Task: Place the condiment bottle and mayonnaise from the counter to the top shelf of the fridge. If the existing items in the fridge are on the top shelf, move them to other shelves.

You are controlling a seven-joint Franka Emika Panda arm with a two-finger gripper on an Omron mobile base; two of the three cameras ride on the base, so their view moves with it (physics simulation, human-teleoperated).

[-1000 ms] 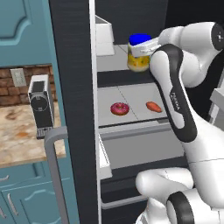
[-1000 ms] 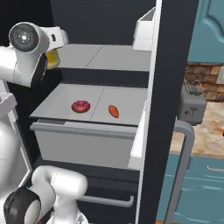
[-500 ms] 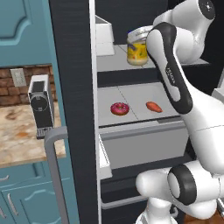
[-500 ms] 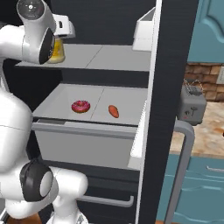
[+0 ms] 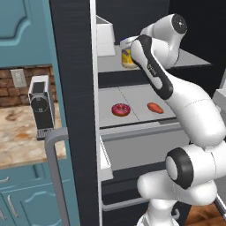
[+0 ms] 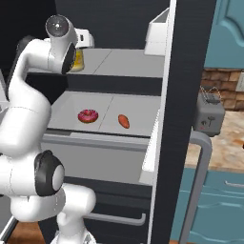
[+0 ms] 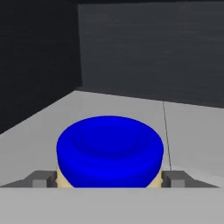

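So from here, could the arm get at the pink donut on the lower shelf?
Probably yes: the donut lies uncovered near the shelf's front, door open. But the fingers flank the mayonnaise on the top shelf and must clear it first.

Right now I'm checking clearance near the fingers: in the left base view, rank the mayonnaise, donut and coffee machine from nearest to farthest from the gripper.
1. Mayonnaise, top shelf, at the gripper.
2. Donut, shelf below.
3. Coffee machine, on the counter, far left.

One mayonnaise (image 7: pixel 109 151), one donut (image 5: pixel 120 110), one orange-red piece (image 5: pixel 155 107).
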